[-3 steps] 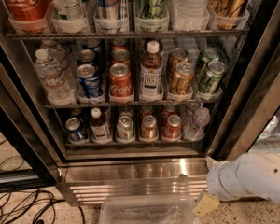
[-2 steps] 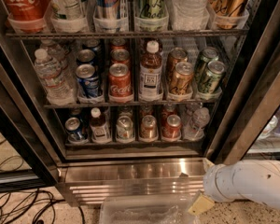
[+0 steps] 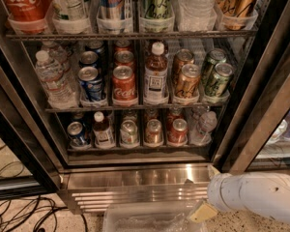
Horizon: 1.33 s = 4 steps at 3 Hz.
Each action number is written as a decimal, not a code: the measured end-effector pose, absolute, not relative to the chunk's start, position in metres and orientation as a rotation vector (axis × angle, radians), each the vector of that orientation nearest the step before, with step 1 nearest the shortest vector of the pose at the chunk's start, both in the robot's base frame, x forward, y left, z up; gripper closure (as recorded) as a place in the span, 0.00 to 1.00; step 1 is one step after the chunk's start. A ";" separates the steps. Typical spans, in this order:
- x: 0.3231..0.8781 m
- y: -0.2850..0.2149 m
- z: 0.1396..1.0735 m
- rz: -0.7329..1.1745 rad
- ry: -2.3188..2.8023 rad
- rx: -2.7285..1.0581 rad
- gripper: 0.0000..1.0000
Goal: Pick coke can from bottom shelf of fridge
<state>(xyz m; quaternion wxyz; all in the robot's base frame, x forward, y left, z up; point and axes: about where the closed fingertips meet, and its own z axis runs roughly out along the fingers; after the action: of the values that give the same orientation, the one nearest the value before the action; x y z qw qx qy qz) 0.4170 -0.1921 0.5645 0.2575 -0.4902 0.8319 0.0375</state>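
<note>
Risk of a clip: gripper (image 3: 206, 197), its spread unreadable from here, hangs low by the fridge (image 3: 135, 178), and the coke can (image 3: 178, 131) sits tight beside a neighbouring can (image 3: 153, 131).

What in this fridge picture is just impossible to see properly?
Camera view only:
1. The gripper, low right before the fridge base panel: base hidden behind its own white arm.
2. The coke can on the bottom shelf: lettering too small to read.
3. The back-row cans there: hidden by the front row.
4. The red Coca-Cola container, top left: cut off by the upper edge.
</note>
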 end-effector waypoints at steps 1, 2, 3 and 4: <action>0.435 -0.174 0.563 0.126 2.164 -1.189 0.00; 0.460 -0.159 0.576 0.148 2.041 -1.046 0.00; 0.477 -0.158 0.587 0.205 1.948 -0.912 0.00; 0.486 -0.166 0.588 0.288 1.894 -0.763 0.00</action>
<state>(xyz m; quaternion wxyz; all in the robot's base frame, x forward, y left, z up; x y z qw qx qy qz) 0.4862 -0.1657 0.5877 0.5139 -0.3174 0.7879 0.1199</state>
